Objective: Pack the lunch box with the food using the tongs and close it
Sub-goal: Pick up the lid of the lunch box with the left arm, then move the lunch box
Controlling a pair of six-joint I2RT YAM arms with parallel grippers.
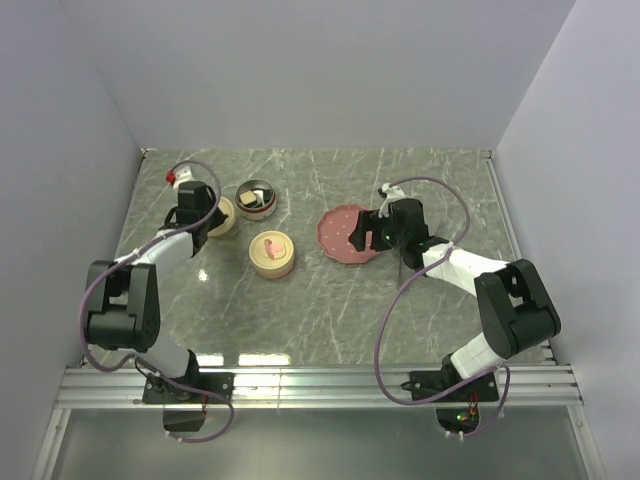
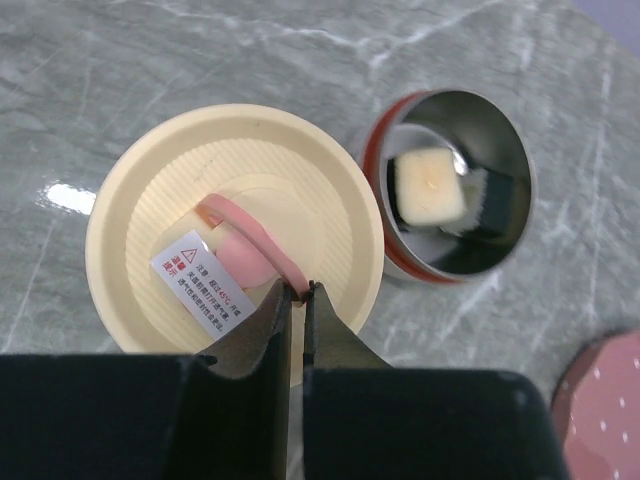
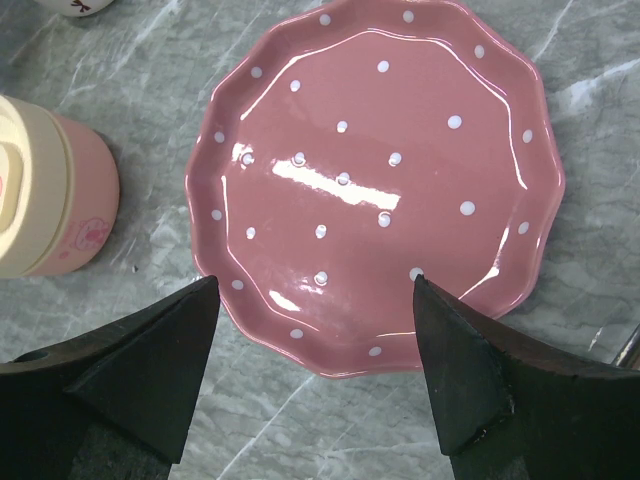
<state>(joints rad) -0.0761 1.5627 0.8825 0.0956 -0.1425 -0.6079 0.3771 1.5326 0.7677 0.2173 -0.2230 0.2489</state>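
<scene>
Left wrist view: the left hand point(image 2: 300, 292) is pinched shut on the pink tab point(image 2: 250, 245) of the cream lid point(image 2: 130, 220), the steel lunch box point(image 2: 505, 130) with the food point(image 2: 430, 185) just right of it, farther from this arm, while the right hand point(image 3: 315, 290) hangs wide over the pink plate point(image 3: 480, 150).

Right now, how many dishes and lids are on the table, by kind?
Cream lid with pink tab: 2
Steel container, open, red-rimmed: 1
Pink plate: 1
Total: 4
</scene>
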